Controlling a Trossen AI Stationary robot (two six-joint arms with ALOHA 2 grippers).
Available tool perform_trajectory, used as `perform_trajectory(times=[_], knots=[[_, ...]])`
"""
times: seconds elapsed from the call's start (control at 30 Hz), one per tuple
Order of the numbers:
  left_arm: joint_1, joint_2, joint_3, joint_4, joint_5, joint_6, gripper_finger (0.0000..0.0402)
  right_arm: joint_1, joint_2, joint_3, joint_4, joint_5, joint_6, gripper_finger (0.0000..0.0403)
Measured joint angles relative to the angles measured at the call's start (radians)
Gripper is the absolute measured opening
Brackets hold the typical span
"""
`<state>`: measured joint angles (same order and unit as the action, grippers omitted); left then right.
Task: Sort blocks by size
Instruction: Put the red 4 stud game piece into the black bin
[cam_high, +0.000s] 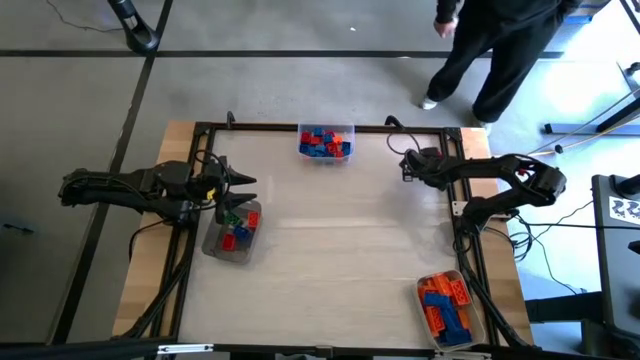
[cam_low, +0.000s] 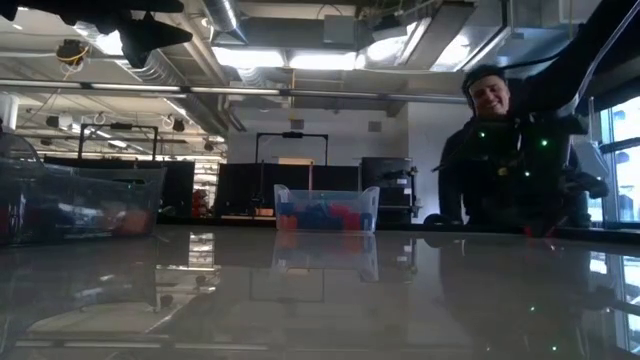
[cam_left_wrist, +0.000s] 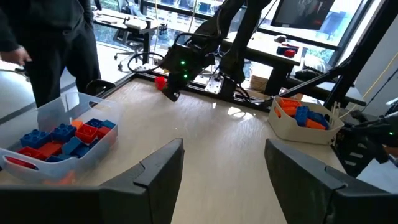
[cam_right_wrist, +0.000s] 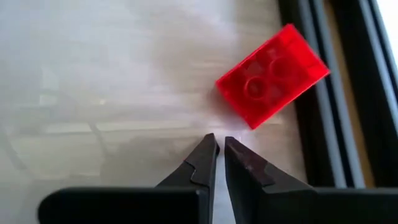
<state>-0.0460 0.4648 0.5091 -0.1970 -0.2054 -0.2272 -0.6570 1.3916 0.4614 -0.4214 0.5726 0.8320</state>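
Table (cam_high: 330, 250) carries three clear trays of blocks: one at the far edge (cam_high: 326, 142) with mostly blue and red ones, one at the left (cam_high: 232, 232) with red, green and blue ones, and one at the near right corner (cam_high: 450, 308) with orange and blue ones. Left gripper (cam_high: 248, 181) hovers above the left tray, its fingers (cam_left_wrist: 163, 165) apart and empty. Right gripper (cam_right_wrist: 221, 149) is low over the far right corner with fingers together, just beside a loose red block (cam_right_wrist: 272, 74) on the table next to the black frame (cam_right_wrist: 323, 106).
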Motion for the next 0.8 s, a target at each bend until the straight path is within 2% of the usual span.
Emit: perform_trajectory(times=[0.13, 0.2, 0.27, 0.4, 0.57, 0.67, 0.8], knots=[[0.000, 0.000, 0.000, 0.000, 0.000, 0.000, 0.0214, 0.064, -0.001, 0.011, -0.024, -0.007, 0.001, 0.0037], [0.000, 0.000, 0.000, 0.000, 0.000, 0.000, 0.0214, 0.089, -0.020, 0.042, -0.102, -0.007, 0.066, 0.0037], [0.000, 0.000, 0.000, 0.000, 0.000, 0.000, 0.0214, 0.105, -0.046, 0.072, -0.157, 0.075, 0.130, 0.0037], [0.000, 0.001, 0.000, -0.001, 0.000, 0.000, 0.0214, 0.076, -0.080, 0.107, -0.155, 0.164, 0.089, 0.0037], [0.000, 0.000, 0.000, -0.002, 0.000, -0.005, 0.0214, -0.007, -0.083, 0.117, -0.161, 0.145, 0.029, 0.0040], [0.000, 0.001, 0.000, -0.003, 0.000, -0.006, 0.0214, -0.071, -0.083, 0.117, -0.174, 0.094, 0.049, 0.0066], [0.000, 0.001, 0.000, -0.005, 0.000, -0.005, 0.0214, -0.113, -0.083, 0.113, -0.176, 0.111, 0.121, 0.0123]])
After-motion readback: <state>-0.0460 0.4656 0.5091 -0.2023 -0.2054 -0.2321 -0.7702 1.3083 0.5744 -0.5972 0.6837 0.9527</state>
